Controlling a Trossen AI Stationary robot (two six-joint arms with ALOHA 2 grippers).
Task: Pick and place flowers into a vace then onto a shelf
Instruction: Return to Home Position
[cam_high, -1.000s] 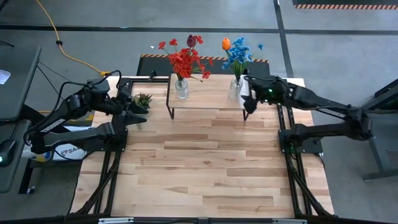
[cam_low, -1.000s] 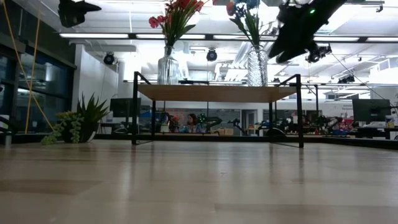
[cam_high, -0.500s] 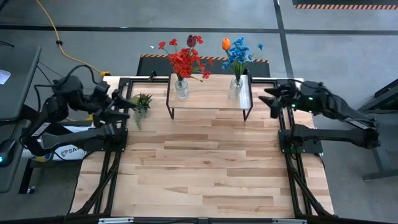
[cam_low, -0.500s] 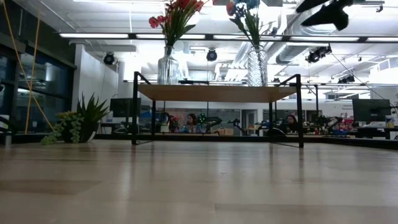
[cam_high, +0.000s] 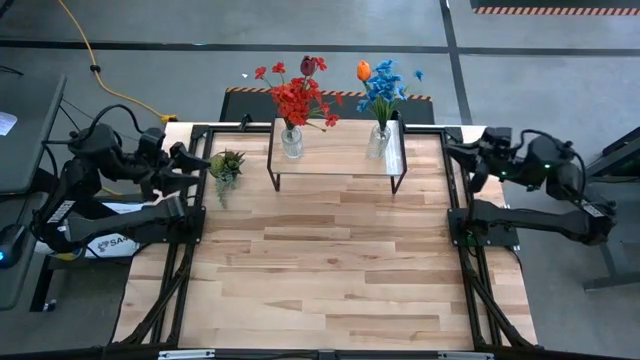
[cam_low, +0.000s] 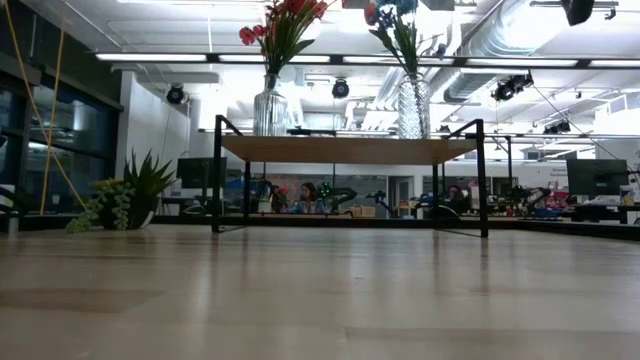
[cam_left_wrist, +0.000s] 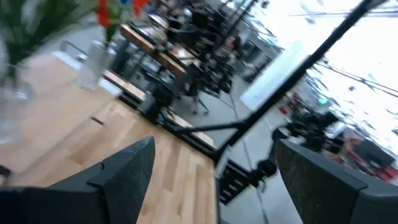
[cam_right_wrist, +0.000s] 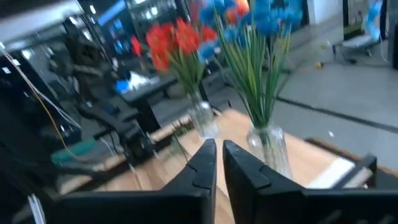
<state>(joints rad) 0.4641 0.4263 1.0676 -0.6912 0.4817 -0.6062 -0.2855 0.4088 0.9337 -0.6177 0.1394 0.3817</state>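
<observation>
Wooden tabletop (cam_high: 330, 260) planks are crossed at the far end by the shelf (cam_high: 338, 158), and the room beyond is seen only as background. At the table's left edge the left gripper (cam_high: 200, 160) is held with its jaws spread wide and nothing between them, pointed toward a small potted green tuft (cam_high: 228, 162) just beside it. Were the arm swung inward, the tuft could be knocked over. On the shelf's left half a clear glass vase (cam_high: 291, 143) is stood upright, holding the red-bloomed bunch (cam_high: 297, 100) and the dark maroon tulip (cam_high: 310, 66). On its right half a second glass vase (cam_high: 379, 142) is stood, holding the blue-bloomed bunch (cam_high: 384, 88) and the orange tulip (cam_high: 364, 70). At the table's right edge the right gripper (cam_high: 456, 153) is held apart from the shelf, its jaws drawn almost together on nothing. Both arrangements are judged top-heavy on a narrow riser. A brush against the long stems or a shelf leg, from a low or inward arm path, could tip a vase and send it off the plank.
</observation>
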